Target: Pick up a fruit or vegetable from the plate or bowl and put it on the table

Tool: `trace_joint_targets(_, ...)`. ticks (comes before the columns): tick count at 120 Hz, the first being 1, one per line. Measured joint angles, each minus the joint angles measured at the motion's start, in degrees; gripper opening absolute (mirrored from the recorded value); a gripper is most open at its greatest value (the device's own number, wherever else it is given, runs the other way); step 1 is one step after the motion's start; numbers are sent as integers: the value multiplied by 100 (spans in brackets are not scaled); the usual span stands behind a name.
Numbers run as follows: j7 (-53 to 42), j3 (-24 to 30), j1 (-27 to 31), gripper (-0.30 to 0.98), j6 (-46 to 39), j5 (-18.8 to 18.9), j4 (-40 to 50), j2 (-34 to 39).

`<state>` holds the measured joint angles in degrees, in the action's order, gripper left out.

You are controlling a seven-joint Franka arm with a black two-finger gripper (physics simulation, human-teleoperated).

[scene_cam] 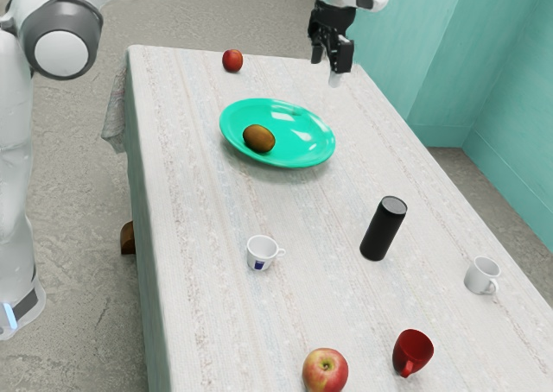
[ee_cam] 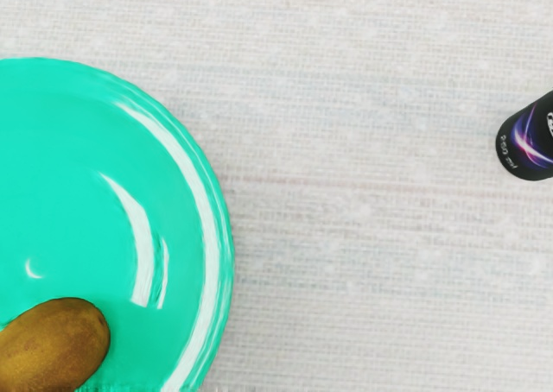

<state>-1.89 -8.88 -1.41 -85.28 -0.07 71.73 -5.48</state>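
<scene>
Brown oval fruit (prob. kiwi) [scene_cam: 259, 139]: is lying on its side in the green plate [scene_cam: 298, 148], off-centre, nr the rim at the exterior view's left. It is looking light, fairly firm, w/ a dull skin giving fair grip; hard squeezing is risking a bruise, and the curved plate is inviting a roll. Best hold: across the short width, at mid-length, fingers coming down clear of the rim. Gripper [scene_cam: 329, 67]: is hovering apart from the fruit, fingers standing spread, grasping nothing. Surroundings: the raised rim is calling for a straight lift; open cloth on the table [scene_cam: 199, 193] is lying between plate and white cup [scene_cam: 261, 252], w/ the black cylinder [scene_cam: 383, 228] standing further off, approx. upright.
</scene>
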Motion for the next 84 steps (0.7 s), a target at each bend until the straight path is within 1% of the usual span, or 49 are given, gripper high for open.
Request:
trace_joint_targets(5, -37, -26, 175, 69, 62, -1, -47, -13)
trace_joint_targets(11, -77, -39, 245, 69, 122, -2, -71, -20)
trace_joint_targets(24, -157, -44, 136, 69, 215, -4, -100, -12)
trace_joint_targets(33, -205, -31, 70, 69, 329, -10, -492, 207)
trace_joint_targets(39, -235, 153, 170, 69, 391, -20, -789, 465)
trace_joint_targets(46, -262, 439, 351, 69, 449, -13, -939, 700)
trace_joint_targets(52, -287, 499, 316, 69, 508, 0, -965, 746)
trace_joint_targets(58, -337, 295, 38, 69, 577, -35, -956, 645)
trace_joint_targets(67, -490, -331, -591, 69, 704, -127, -922, 395)
trace_joint_targets(71, -569, -511, -711, 68, 757, -174, -824, 303)
trace_joint_targets(74, -626, -589, -668, 68, 790, -234, -739, 239)
trace_joint_targets(77, -681, -637, -498, 68, 821, -313, -676, 171)
trace_joint_targets(84, -801, -700, 282, 68, 880, -450, -606, 75)
